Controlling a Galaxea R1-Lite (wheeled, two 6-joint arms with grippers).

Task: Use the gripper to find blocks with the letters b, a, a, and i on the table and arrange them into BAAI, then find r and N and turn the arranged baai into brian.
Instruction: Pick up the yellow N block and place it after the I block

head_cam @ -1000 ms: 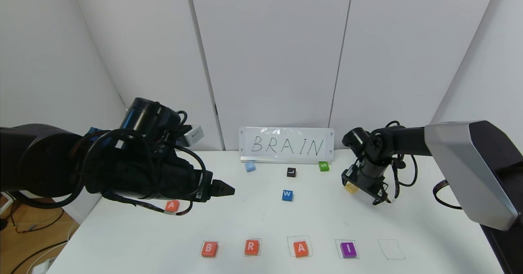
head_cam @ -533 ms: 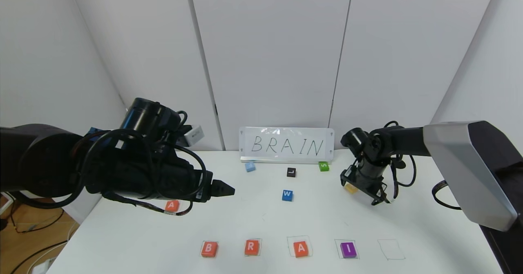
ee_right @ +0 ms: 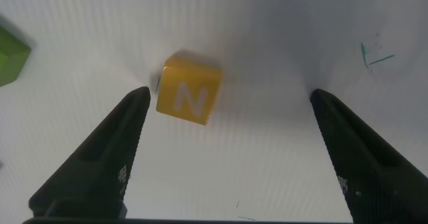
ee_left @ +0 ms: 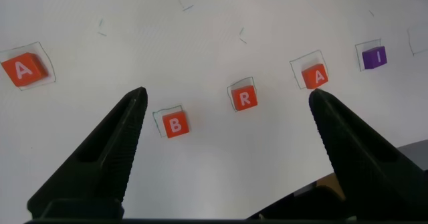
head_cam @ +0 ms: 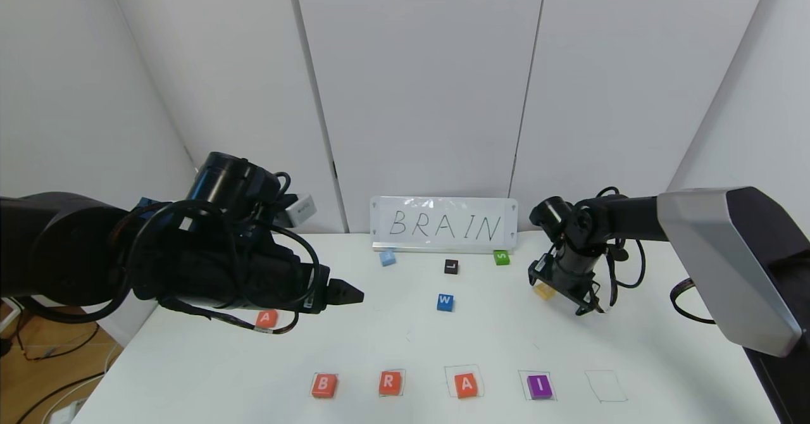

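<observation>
Fingers (ee_right: 100, 164) of our right gripper (ee_right: 227, 150) are spread wide, and the small yellow square tile marked N (ee_right: 188, 97) lies on the white bench (head_cam: 493, 342) between them, much closer to one finger than the other, touched by neither as far as we can tell. In the head view that gripper (head_cam: 585, 300) points down on the far right part of the bench, with the yellow tile (head_cam: 544, 291) partly hidden behind it.

Our left gripper (ee_left: 227, 117) also has its fingers (ee_left: 100, 157) spread apart with nothing between them. In the head view it (head_cam: 345, 293) hangs above the left part of the bench, pointing right.

Along the near edge we see a row of thin pen-drawn square outlines. From left to right they hold the orange-red tile marked B (head_cam: 323, 385), the orange-red tile marked R (head_cam: 390, 383), an orange-red tile marked A (head_cam: 466, 385) and the purple tile marked I (head_cam: 539, 386). The fifth outline (head_cam: 605, 386), at the right end of the row, has no tile in it. A second orange-red tile marked A (head_cam: 267, 318) sits apart on the left, just under our left arm.

Farther back lie a blue tile marked W (head_cam: 445, 302), a black tile marked L (head_cam: 450, 266), a green tile marked S (head_cam: 501, 257) and a pale blue tile (head_cam: 387, 258) whose letter we cannot read. Behind them a white card hand-lettered BRAIN (head_cam: 443, 224) stands against the wall.
</observation>
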